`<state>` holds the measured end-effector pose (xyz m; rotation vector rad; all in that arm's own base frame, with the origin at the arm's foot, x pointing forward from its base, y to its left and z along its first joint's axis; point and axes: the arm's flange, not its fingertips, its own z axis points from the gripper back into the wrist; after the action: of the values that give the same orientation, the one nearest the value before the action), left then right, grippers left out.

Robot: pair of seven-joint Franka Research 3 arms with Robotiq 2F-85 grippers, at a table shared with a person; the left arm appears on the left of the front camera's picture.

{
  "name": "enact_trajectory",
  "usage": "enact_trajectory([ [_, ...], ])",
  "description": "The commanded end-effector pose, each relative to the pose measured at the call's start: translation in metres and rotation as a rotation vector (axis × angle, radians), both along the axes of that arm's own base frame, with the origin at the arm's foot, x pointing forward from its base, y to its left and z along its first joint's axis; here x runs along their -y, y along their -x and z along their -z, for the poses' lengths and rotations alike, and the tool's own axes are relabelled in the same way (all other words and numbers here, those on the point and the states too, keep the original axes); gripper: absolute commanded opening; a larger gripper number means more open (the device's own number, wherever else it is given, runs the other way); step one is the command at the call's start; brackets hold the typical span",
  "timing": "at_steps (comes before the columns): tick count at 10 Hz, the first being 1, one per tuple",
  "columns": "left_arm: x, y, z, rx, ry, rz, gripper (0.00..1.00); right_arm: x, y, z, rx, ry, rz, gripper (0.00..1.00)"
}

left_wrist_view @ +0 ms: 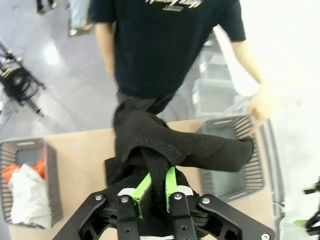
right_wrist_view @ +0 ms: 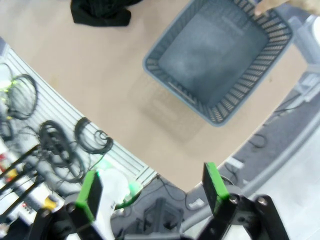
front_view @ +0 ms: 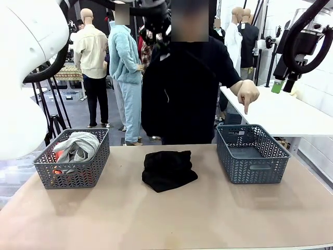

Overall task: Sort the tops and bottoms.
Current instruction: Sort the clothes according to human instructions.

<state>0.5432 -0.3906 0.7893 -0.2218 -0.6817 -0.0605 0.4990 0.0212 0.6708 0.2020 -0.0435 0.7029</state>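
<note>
My left gripper [left_wrist_view: 156,186] is shut on a black bottom [left_wrist_view: 165,145], which hangs high over the table's middle. In the front view this garment [front_view: 161,104] dangles in front of the person. A second black bottom [front_view: 169,170] lies bunched on the table between the baskets. The tops, one pale grey [front_view: 78,146] and one red-orange [front_view: 60,156], lie in the left basket [front_view: 73,174]. My right gripper [right_wrist_view: 152,190] is open and holds nothing, high above the right basket [right_wrist_view: 220,55], which has nothing in it.
The person stands at the far side, one hand [front_view: 248,96] pointing down at the right basket [front_view: 252,156]. A white table [front_view: 281,112] stands behind on the right. Cables [right_wrist_view: 60,140] hang below the table's near edge.
</note>
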Motion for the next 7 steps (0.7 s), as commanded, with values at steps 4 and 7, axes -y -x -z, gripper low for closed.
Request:
enact_trajectory([
  [4, 0.028, 0.009, -0.001, -0.025, 0.167, 0.121, 0.0, 0.0, 0.002, 0.0, -0.008, 0.006, 0.002, 1.0],
  [7, 0.028, 0.009, -0.001, -0.025, 0.167, 0.121, 0.0, 0.0, 0.002, 0.0, -0.008, 0.006, 0.002, 1.0],
])
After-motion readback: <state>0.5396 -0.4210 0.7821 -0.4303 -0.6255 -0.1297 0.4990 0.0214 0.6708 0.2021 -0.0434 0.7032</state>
